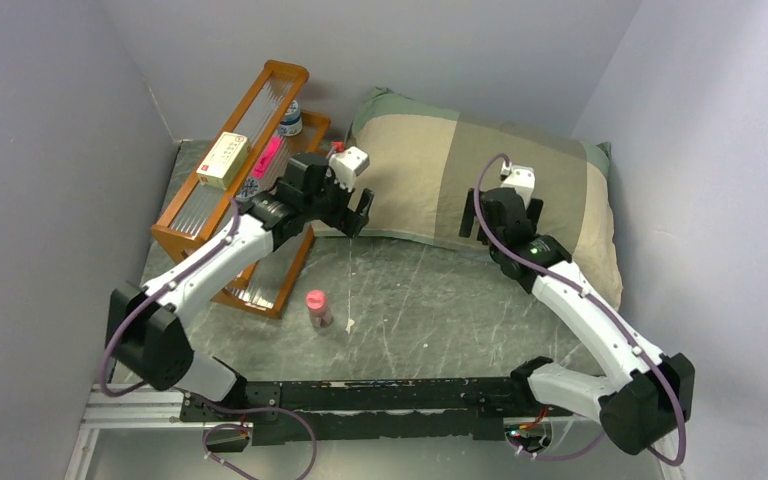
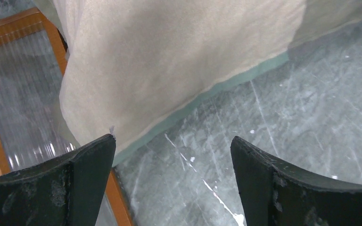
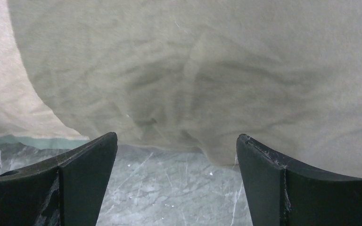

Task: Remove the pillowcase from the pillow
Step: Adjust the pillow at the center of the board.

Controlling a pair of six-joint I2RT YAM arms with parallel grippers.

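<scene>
The pillowcase (image 1: 440, 170), in big beige and olive-green checks with a green edge, lies filled out at the back right of the table (image 1: 420, 300). The white pillow is hidden inside it. My left gripper (image 1: 352, 215) is open and empty at the case's near-left corner. In the left wrist view the gripper (image 2: 172, 140) hangs over bare table, with the beige cloth (image 2: 160, 61) and its green edge (image 2: 217, 89) just beyond the fingertips. My right gripper (image 1: 500, 215) is open and empty at the case's near edge. In the right wrist view the gripper (image 3: 175, 137) faces the olive cloth (image 3: 207, 70).
A wooden rack (image 1: 175, 240) stands at the left, close under my left arm, with a cream box (image 1: 222, 160) and a small bottle (image 1: 290, 120) on it. A pink-capped bottle (image 1: 318, 308) stands on the table in front. Walls close in on both sides.
</scene>
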